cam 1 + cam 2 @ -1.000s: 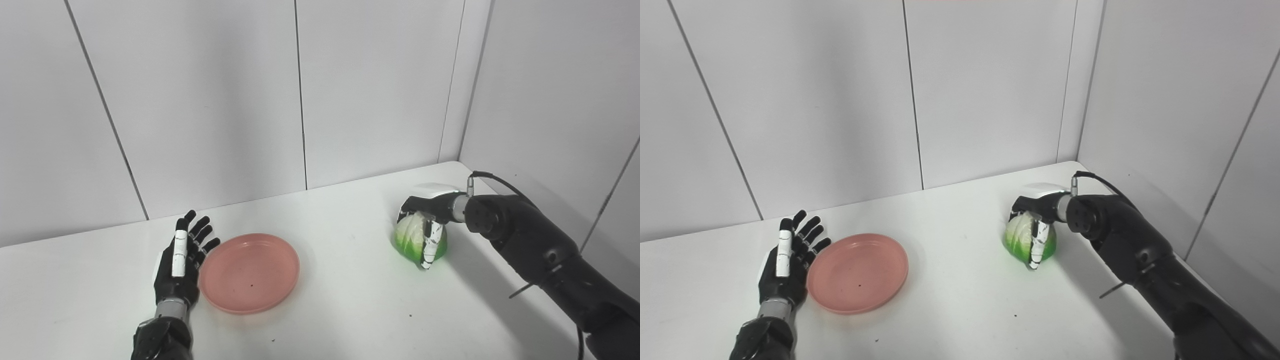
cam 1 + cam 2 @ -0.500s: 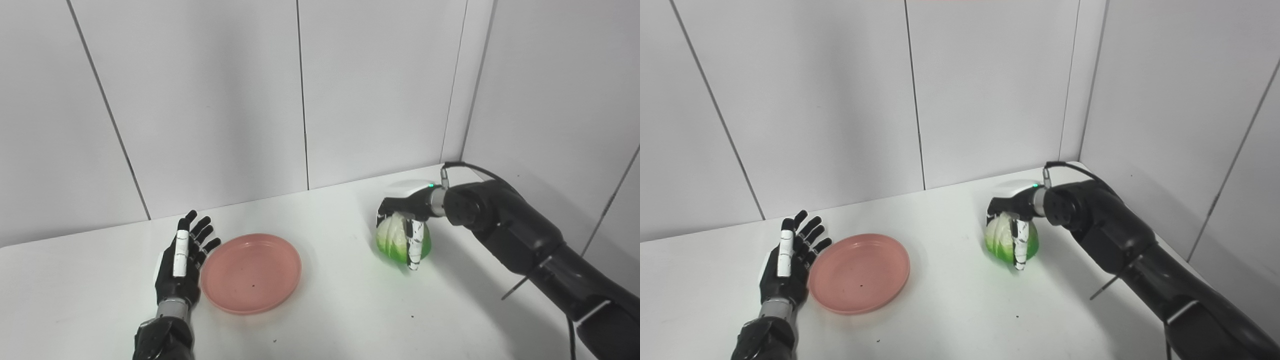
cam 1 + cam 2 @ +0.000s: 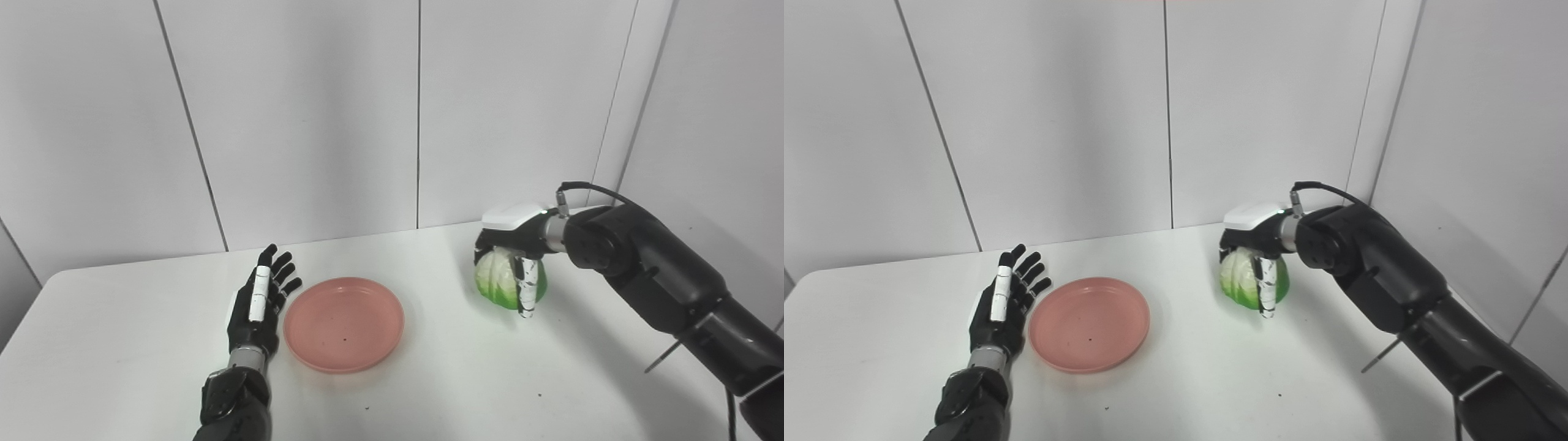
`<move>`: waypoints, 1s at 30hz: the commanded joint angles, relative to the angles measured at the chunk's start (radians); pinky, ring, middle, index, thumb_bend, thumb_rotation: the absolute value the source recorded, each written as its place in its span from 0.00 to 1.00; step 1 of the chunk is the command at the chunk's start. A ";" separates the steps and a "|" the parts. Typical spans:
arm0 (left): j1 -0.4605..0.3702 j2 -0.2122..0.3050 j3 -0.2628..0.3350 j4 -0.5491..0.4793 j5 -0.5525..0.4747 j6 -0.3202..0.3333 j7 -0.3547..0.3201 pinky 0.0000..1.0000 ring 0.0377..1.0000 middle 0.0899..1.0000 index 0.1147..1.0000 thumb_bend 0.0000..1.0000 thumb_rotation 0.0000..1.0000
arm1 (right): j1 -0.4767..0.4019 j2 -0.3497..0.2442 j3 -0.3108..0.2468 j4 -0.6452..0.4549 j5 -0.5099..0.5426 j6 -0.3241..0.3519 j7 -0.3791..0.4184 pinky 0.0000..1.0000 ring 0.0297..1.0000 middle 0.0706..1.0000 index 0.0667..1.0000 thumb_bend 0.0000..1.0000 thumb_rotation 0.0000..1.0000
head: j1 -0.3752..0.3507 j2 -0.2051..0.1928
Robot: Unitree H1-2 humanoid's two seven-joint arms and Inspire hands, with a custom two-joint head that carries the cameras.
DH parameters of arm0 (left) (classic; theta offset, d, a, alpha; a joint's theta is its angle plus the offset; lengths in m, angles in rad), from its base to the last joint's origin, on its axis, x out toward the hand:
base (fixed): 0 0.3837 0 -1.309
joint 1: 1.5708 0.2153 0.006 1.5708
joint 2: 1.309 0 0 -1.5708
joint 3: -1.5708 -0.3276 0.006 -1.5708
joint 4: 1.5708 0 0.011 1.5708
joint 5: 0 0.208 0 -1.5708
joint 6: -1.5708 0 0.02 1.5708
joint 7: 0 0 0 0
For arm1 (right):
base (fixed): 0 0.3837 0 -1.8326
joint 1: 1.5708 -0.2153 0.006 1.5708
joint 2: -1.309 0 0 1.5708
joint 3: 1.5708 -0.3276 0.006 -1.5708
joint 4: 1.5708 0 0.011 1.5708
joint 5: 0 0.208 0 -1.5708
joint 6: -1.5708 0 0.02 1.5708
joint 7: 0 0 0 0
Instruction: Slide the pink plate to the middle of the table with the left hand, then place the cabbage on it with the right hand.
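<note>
Cabbage [image 3: 506, 283] is travelling leftward, wrapped in the closed fingers of the right hand [image 3: 513, 242] and now looking lifted clear of the table [image 3: 429, 380]; a second ago it was sitting farther right. Pink plate [image 3: 343, 323] is lying near the middle, just right of the left hand [image 3: 260, 303], which is resting spread and empty. Placement is likely coming next.

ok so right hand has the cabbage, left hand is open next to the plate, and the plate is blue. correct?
Not quite: the plate is pink, not blue, as the left eye view shows plainly. The rest holds: the right hand is closed on the cabbage, and the left hand is open beside the plate's left edge.
</note>
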 commanded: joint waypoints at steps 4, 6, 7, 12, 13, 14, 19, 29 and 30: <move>0.033 -0.037 -0.019 0.021 0.017 -0.015 0.017 0.87 0.90 0.86 0.88 0.97 0.78 | -0.108 0.012 -0.020 -0.025 -0.003 -0.036 -0.016 0.45 0.45 0.71 0.60 0.52 0.00 | 0.017 -0.011; 0.034 -0.035 -0.020 0.024 0.017 -0.016 0.018 0.88 0.90 0.86 0.88 0.96 0.78 | -0.124 0.026 -0.020 -0.022 -0.008 -0.029 -0.013 0.47 0.45 0.72 0.58 0.52 0.00 | 0.021 -0.019; 0.034 -0.034 -0.021 0.028 0.019 -0.017 0.020 0.88 0.90 0.87 0.89 0.96 0.78 | -0.133 0.035 -0.019 -0.017 -0.010 -0.028 -0.016 0.46 0.45 0.71 0.58 0.52 0.00 | 0.026 -0.023; 0.034 -0.029 -0.022 0.047 0.025 -0.016 0.030 0.87 0.91 0.86 0.88 0.97 0.78 | -0.163 0.071 -0.021 0.002 -0.002 -0.021 -0.017 0.46 0.45 0.70 0.57 0.52 0.00 | 0.038 -0.028; 0.033 -0.029 -0.022 0.050 0.026 -0.016 0.031 0.87 0.90 0.86 0.88 0.97 0.78 | -0.168 0.079 -0.022 0.004 0.002 -0.017 -0.014 0.46 0.45 0.70 0.56 0.52 0.00 | 0.042 -0.031; 0.034 -0.029 -0.019 0.051 0.024 -0.016 0.029 0.87 0.91 0.86 0.88 0.97 0.78 | -0.176 0.088 -0.019 0.006 -0.001 -0.015 -0.012 0.46 0.45 0.70 0.56 0.52 0.00 | 0.042 -0.031; 0.037 -0.031 -0.020 0.056 0.031 -0.017 0.029 0.87 0.91 0.85 0.87 0.97 0.78 | -0.213 0.131 -0.003 0.040 -0.015 -0.051 -0.037 0.48 0.45 0.67 0.55 0.52 0.00 | 0.054 -0.036; 0.041 -0.049 -0.041 0.030 0.063 -0.018 0.072 0.83 0.90 0.86 0.88 0.93 0.83 | -0.263 0.221 0.026 0.107 -0.024 -0.085 -0.075 0.47 0.45 0.63 0.55 0.52 0.00 | 0.098 -0.039; 0.044 -0.052 -0.045 0.024 0.067 -0.018 0.080 0.82 0.90 0.86 0.88 0.92 0.83 | -0.263 0.233 0.025 0.116 -0.020 -0.084 -0.083 0.47 0.45 0.63 0.55 0.52 0.00 | 0.106 -0.035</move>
